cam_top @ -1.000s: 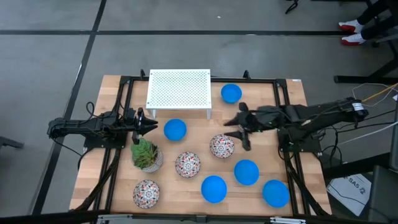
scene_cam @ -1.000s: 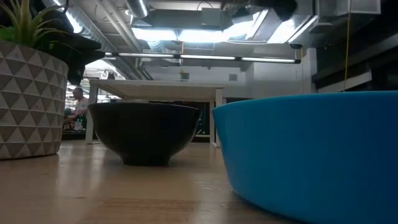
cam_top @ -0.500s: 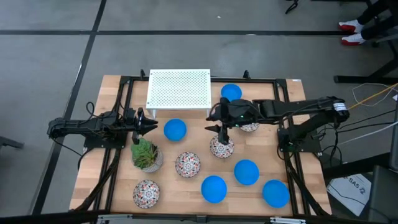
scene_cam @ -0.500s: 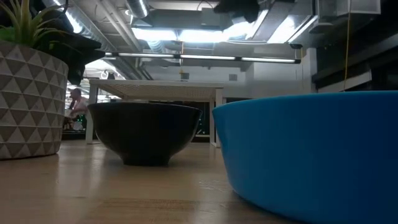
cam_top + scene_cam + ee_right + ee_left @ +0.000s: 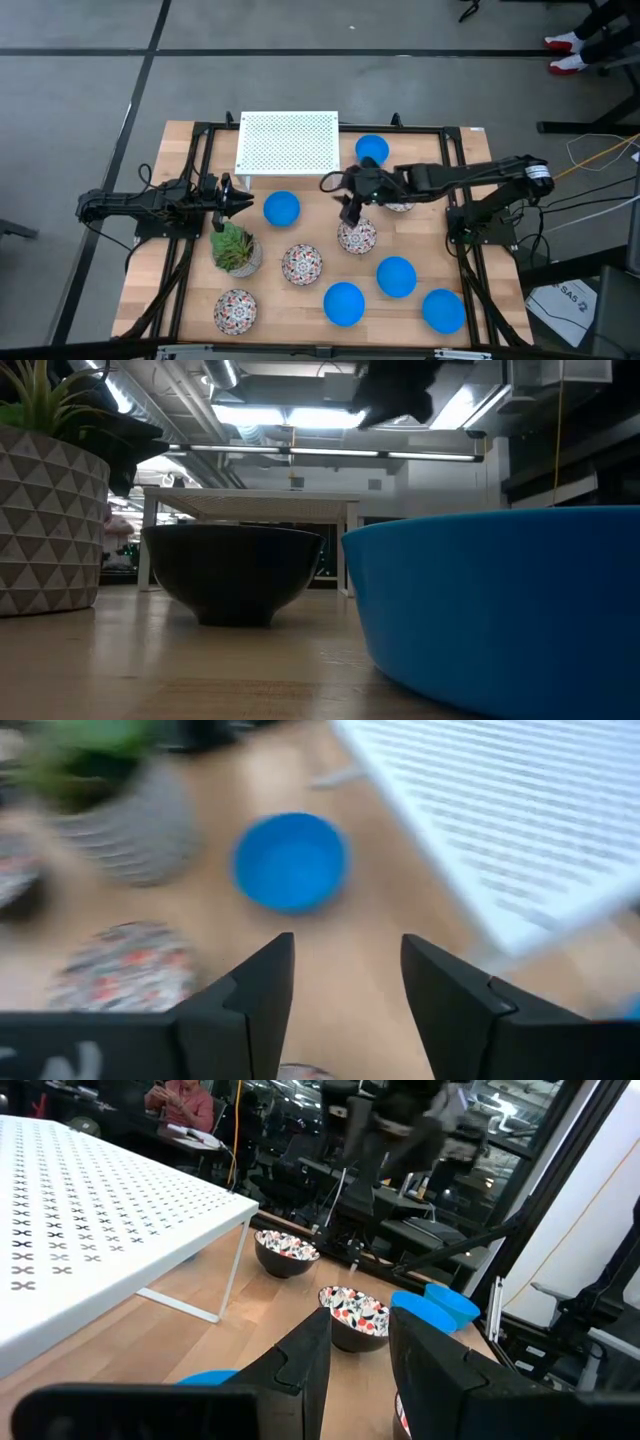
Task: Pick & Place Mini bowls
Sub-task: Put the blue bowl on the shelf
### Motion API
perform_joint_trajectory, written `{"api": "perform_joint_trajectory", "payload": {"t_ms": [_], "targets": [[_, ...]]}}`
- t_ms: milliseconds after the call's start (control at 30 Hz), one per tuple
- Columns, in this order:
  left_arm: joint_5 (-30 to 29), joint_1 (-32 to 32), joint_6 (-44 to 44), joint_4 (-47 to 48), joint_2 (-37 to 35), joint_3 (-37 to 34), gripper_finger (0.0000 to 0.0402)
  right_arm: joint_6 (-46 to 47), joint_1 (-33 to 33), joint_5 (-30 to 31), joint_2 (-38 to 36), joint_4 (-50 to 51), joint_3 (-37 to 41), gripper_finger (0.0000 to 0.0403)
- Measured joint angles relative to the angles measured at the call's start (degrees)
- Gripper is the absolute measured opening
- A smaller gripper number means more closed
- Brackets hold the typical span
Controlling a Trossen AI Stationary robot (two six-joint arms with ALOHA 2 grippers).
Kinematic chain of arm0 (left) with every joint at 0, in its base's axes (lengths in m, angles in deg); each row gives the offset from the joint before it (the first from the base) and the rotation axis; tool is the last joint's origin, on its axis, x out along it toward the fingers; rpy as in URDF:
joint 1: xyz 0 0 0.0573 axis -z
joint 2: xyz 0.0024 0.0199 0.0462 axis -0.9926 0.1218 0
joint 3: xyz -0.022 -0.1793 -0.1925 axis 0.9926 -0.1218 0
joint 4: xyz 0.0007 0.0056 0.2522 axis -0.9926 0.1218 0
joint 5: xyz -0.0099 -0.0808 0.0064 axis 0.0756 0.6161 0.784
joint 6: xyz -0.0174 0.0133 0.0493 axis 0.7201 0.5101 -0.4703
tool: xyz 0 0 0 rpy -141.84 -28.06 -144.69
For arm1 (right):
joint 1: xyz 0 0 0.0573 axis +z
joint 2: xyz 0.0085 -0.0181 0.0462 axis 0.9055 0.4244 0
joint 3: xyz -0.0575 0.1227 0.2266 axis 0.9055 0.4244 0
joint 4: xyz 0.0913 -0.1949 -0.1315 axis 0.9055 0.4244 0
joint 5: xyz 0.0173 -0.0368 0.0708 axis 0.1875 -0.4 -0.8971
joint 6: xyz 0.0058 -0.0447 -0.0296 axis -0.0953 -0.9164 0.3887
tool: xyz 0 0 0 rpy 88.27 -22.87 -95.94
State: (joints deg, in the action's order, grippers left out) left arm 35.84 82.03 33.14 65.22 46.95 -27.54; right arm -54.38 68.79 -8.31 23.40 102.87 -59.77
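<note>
blue and speckled mini bowls [image 5: 344, 303] sit scattered on the wooden counter [image 5: 310, 225]. right hand [image 5: 346, 203] hovers with fingers spread, empty, above the speckled bowl [image 5: 357, 236] near the white rack [image 5: 288, 147]. left hand [image 5: 240, 203], fingers apart and empty, waits beside a blue bowl [image 5: 282, 208] and the potted succulent [image 5: 235, 248].

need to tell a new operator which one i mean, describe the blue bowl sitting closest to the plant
Start at the white perforated rack at the far edge of the table. Just in front of its near edge sits a blue bowl, right of the potted succulent. It is the only blue bowl on the plant's side; the other blue ones sit further right.
</note>
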Motion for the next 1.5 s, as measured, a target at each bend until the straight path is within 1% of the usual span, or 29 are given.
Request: {"api": "perform_joint_trajectory", "payload": {"t_ms": [133,267,400,533,667,1000,1067,1133,1300,1500], "targets": [[0.01,0.00,-0.01,0.00,0.00,0.00,0.0100,4.37,-0.07,6.50,0.04,6.38,0.00,0.0184],[0.01,0.01,0.00,0.00,0.00,0.00,0.0100,6.22,-0.07,10.61,0.04,12.37,0.00,0.0184],[0.01,0.00,-0.01,0.00,0.00,0.00,0.0100,3.84,-0.77,13.28,0.04,16.54,0.00,0.0184],[0.01,0.00,-0.01,0.00,0.00,0.00,0.0100,-3.27,-2.93,15.09,0.04,17.25,0.00,0.0184],[0.01,0.02,0.00,0.00,0.00,0.00,0.0100,-8.68,-6.38,15.02,0.04,17.44,0.00,0.0184],[0.01,0.01,0.00,0.00,0.00,0.00,0.0100,-14.56,-15.52,14.92,0.02,18.13,0.80,0.0184],[0.01,0.01,-0.01,0.00,0.00,0.00,0.0100,-15.28,-17.03,14.05,0.02,17.73,2.38,0.0184],[0.01,0.00,0.01,0.00,0.00,0.00,0.0100,-16.43,-18.53,11.48,0.02,17.06,4.56,0.0184],[0.01,0.01,0.00,0.00,0.00,0.00,0.0100,-19.20,-20.65,5.09,0.02,11.01,9.82,0.0184],[0.01,0.02,-0.01,0.00,0.00,0.00,0.0100,-23.26,-24.49,4.06,0.02,2.91,13.23,0.0184]]}}
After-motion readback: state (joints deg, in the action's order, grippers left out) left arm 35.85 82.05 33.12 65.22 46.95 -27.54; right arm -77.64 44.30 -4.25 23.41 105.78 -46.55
